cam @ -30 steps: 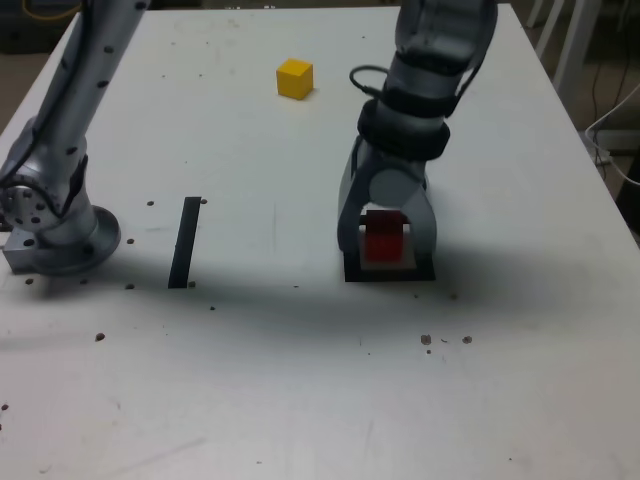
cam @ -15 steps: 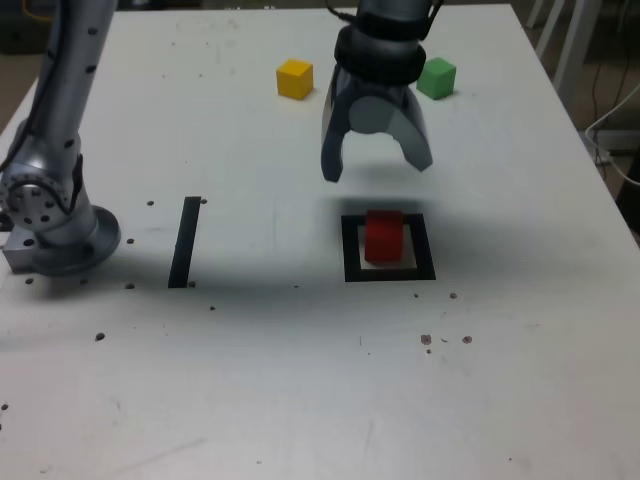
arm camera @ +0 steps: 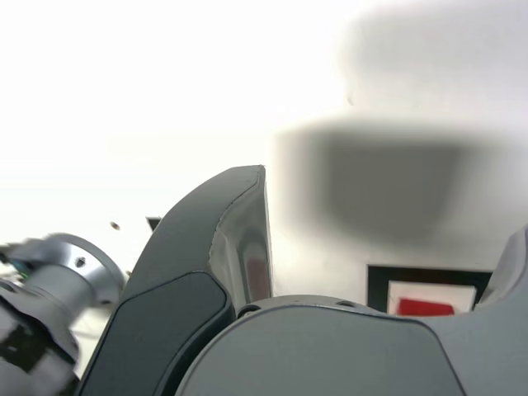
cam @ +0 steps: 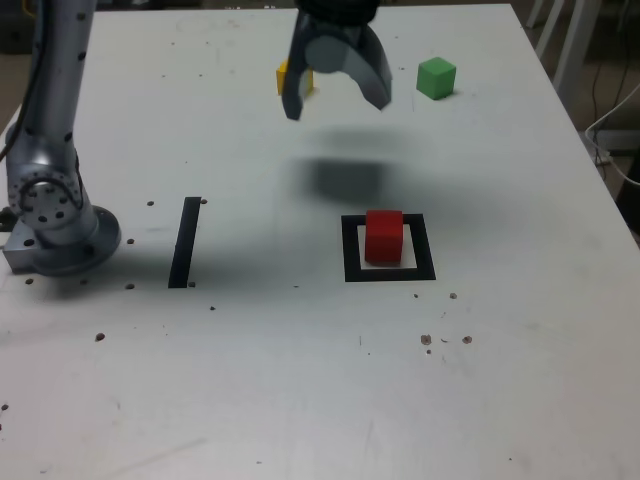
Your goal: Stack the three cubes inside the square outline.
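With the red cube (cam: 384, 236) sitting inside the black square (cam: 351, 250), the claw (cam: 336, 97) hangs empty, jaws apart, short of the yellow cube (cam: 284, 75) — next it likely needs to drop and grip it.

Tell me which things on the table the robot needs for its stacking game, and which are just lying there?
Needed:
red cube, sitting inside the square outline
yellow cube, half hidden behind the gripper
green cube
gripper, open and empty
arm's round base

Just lying there:
black tape stripe
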